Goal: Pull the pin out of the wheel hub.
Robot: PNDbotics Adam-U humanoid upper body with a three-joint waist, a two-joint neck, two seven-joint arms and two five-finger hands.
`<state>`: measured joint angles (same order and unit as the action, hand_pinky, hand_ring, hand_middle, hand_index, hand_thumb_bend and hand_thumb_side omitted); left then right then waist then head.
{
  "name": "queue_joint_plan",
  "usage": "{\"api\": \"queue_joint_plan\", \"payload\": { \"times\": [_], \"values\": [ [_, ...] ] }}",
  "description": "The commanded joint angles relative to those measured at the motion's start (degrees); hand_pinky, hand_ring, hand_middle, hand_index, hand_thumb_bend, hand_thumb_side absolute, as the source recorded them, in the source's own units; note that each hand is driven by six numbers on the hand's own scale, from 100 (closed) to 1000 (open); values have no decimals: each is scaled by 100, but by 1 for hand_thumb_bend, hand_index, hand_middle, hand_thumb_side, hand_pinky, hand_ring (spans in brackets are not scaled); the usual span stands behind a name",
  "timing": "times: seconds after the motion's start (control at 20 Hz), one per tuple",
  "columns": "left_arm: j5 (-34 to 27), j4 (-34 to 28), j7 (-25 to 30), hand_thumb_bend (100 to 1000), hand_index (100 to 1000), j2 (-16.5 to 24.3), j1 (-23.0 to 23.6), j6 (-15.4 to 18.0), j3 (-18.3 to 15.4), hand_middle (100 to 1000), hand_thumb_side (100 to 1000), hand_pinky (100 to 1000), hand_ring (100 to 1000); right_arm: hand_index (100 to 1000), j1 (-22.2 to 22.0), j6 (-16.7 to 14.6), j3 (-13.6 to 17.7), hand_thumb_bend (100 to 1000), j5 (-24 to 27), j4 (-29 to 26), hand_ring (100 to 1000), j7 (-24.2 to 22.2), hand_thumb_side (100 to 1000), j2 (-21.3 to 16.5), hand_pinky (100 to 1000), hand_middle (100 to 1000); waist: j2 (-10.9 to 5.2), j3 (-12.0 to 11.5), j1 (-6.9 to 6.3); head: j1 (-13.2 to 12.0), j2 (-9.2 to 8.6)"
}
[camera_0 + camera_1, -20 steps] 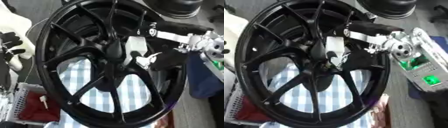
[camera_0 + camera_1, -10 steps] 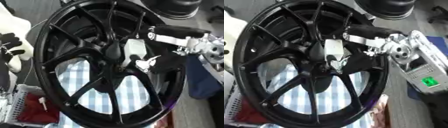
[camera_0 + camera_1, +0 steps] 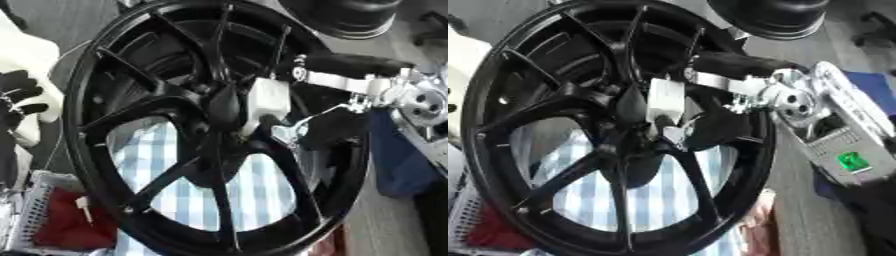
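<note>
The black spoked wheel (image 3: 219,130) lies in front of me and fills most of both views, its hub (image 3: 223,107) a little above the middle. My right hand (image 3: 267,102) comes in from the right across the rim and sits against the hub, a white block at its fingers, just beside the centre. Its fingers are tucked in toward the hub, but I cannot tell whether they have closed on anything, and I cannot make out the pin itself. My left hand (image 3: 17,97) shows at the left edge, black fingers curled and holding nothing. Through the spokes I see a blue-and-white checked cloth (image 3: 188,200), and at lower left a white basket (image 3: 31,215).
</note>
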<state>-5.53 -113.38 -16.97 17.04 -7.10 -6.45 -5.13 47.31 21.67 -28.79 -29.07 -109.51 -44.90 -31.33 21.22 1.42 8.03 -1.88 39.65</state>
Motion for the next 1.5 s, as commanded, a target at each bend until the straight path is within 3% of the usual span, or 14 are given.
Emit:
{"api": "queue_joint_plan", "payload": {
  "times": [0.05,0.2,0.25,0.45,0.55,0.6,0.75,1.05,1.25,1.5],
  "values": [
    [-3,-122,36,100,731,16,-45,-4,16,635,857,657,720,815,51,30,67,100,40,40,753,-14,415,-45,804,573,-72,0,-61,33,-66],
    [-2,-122,41,100,731,8,-44,-10,14,635,856,658,720,762,67,72,91,100,181,-24,706,119,374,-46,790,524,-75,-7,-71,50,-61],
    [-2,-122,40,100,731,9,-46,-7,11,636,855,658,720,714,74,93,99,100,237,-65,662,169,311,-49,781,484,-80,-11,-74,56,-60],
    [-10,-122,36,100,731,9,-51,-2,5,636,854,659,721,655,94,249,157,100,513,-257,627,419,257,-69,769,438,-102,-21,-81,67,-49],
    [-14,-122,37,100,731,3,-49,-8,6,637,863,660,721,608,103,331,186,100,656,-342,634,545,286,-83,765,399,-115,-23,-81,71,-56],
    [-16,-122,39,100,731,2,-49,-9,6,637,854,660,721,604,106,373,198,100,720,-376,636,605,248,-89,766,396,-122,-25,-81,74,-60],
    [-26,-122,40,100,731,-2,-50,-6,4,637,853,661,722,566,115,501,246,100,907,-459,680,761,237,-100,777,373,-150,-32,-87,88,-66],
    [-46,-122,48,100,732,-16,-44,-23,6,638,851,663,722,538,175,623,370,100,1368,-507,676,867,214,-97,780,346,-210,-48,-90,132,-63],
    [-64,-122,54,100,732,-14,-47,-21,7,638,849,663,722,535,293,679,637,100,1907,-508,679,959,200,-170,787,339,-273,-70,-99,250,-51],
    [-83,-122,47,100,732,-8,-64,-13,0,637,844,663,722,533,405,981,1336,100,2869,-505,687,1476,221,-442,798,330,-336,-118,-103,371,-75]
  ]
}}
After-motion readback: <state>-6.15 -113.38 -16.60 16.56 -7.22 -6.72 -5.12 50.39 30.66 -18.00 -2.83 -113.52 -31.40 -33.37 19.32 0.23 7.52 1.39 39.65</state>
